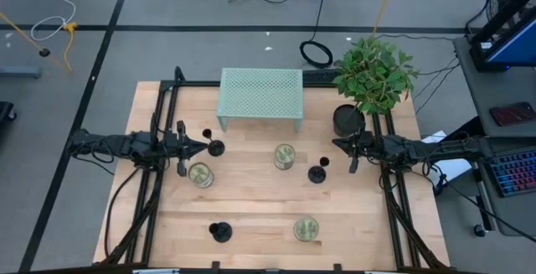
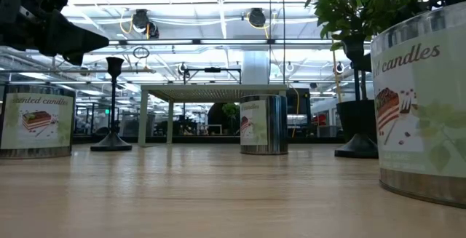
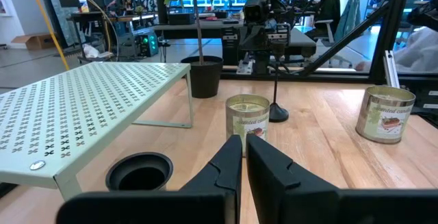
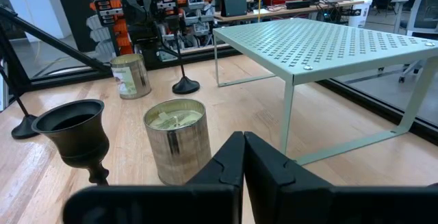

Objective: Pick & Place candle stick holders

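Three black candle stick holders stand on their round bases on the wooden table: one just in front of my left gripper, one near my right gripper, one by the near edge. Both grippers hang level above the table, shut and with nothing in them. The left wrist view shows the first holder's cup beside the shut fingers of my left gripper. The right wrist view shows a cup beside my right gripper.
A pale-green perforated shelf stands at the far middle, with a black pot holding a plant to its right. Three candle jars stand among the holders. Bare wood lies along the near left and near right.
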